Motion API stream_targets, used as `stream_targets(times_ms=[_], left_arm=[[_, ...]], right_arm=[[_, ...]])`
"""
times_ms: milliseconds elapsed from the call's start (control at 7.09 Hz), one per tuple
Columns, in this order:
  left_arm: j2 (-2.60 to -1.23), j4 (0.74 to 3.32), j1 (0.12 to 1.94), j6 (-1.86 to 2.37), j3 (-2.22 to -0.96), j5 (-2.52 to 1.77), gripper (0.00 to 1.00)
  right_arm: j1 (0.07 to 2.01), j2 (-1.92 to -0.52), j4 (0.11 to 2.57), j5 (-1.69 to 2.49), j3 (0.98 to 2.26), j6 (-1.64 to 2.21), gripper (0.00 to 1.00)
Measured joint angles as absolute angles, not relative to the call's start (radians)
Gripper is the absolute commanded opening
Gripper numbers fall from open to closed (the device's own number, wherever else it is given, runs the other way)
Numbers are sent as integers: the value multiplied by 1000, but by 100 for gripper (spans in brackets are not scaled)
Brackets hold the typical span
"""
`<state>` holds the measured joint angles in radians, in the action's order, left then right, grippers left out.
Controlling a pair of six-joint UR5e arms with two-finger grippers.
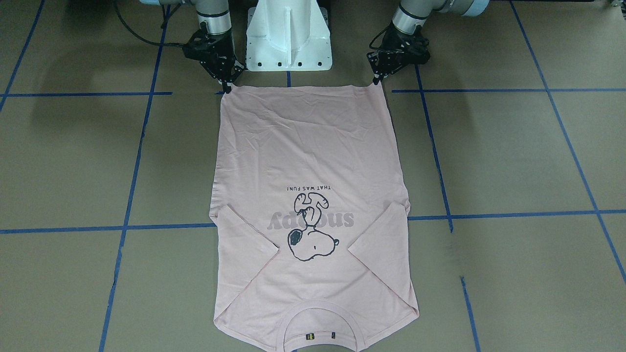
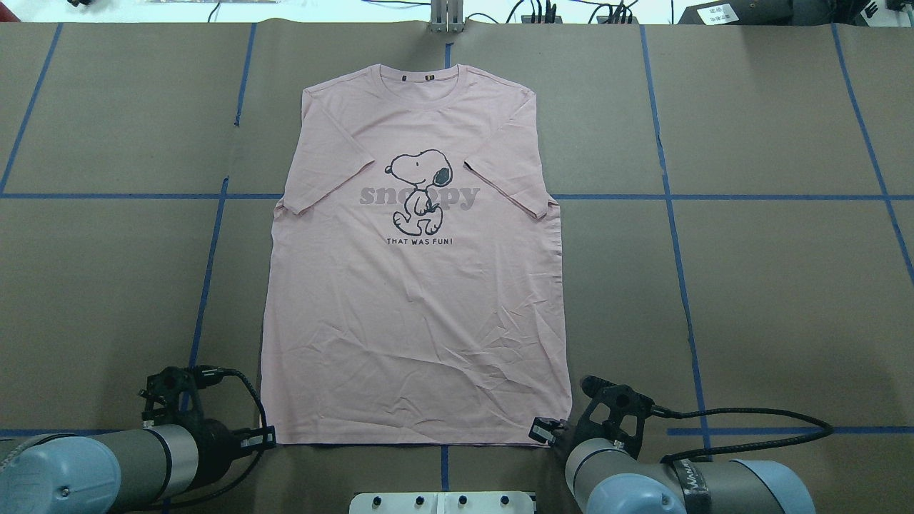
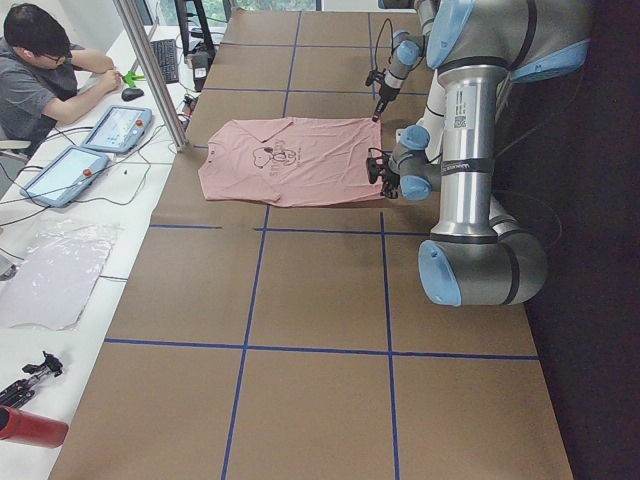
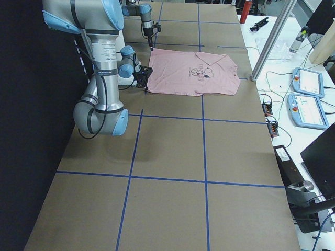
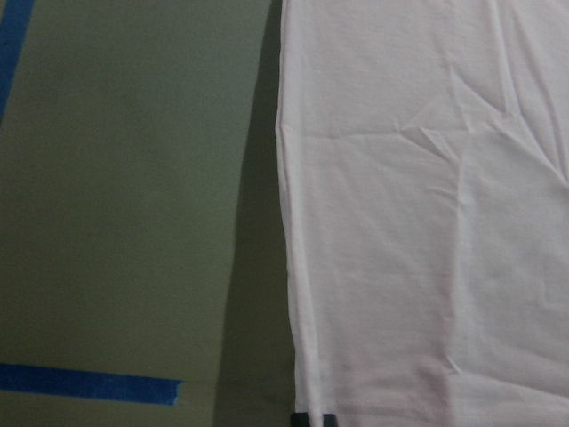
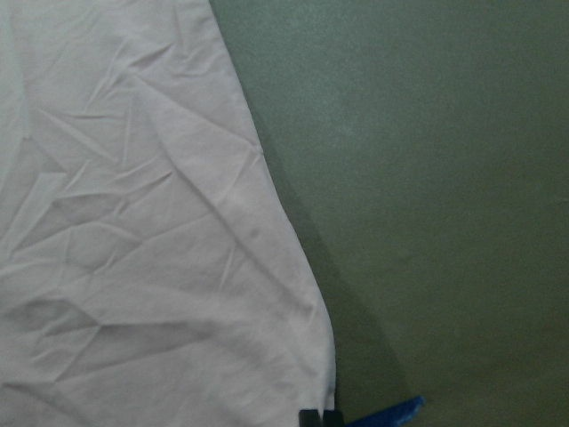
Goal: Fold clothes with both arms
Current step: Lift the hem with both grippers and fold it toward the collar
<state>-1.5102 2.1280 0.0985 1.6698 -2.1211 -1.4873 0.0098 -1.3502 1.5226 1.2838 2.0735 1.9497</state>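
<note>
**Pinched at both hem corners**

The pale pink T-shirt (image 2: 414,321) lies print-up in the middle of the table (image 2: 771,300). Its collar is at the far side, its hem is nearest the robot's base, and both sleeves are folded in over the chest. The left gripper (image 2: 263,437) sits at the hem's left corner and the right gripper (image 2: 546,430) at its right corner. In each wrist view the fingertips are drawn tight together on that corner of cloth, which rides slightly off the brown surface and casts a shadow.
</note>
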Motion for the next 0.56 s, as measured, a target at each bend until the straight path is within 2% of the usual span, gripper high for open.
stream_targets(times_ms=[282, 564], left_arm=[[-1515, 1991, 109, 1658, -2276, -1554, 0], [-1569, 1694, 135, 1640, -2536, -1653, 0]], right_arm=[[19, -1351, 1651, 1296, 2214, 1915, 0], [44, -1314, 1916, 1362, 2457, 1878, 0]])
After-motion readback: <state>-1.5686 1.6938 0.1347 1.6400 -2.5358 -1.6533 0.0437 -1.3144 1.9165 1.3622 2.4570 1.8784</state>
